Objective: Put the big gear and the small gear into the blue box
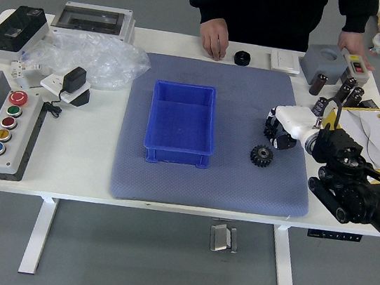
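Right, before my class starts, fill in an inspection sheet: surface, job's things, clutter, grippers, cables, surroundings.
surface: mat on white table
job's things: blue box, nothing inside; one dark gear on mat; second gear not clearly seen
clutter: button panel, plastic bag, adapter, left of box
grippers: right hand low over mat, grasp unclear; left hand out of view
cables: black cord by adapter
surroundings: person at far side, one hand at table's far edge, other near grey box
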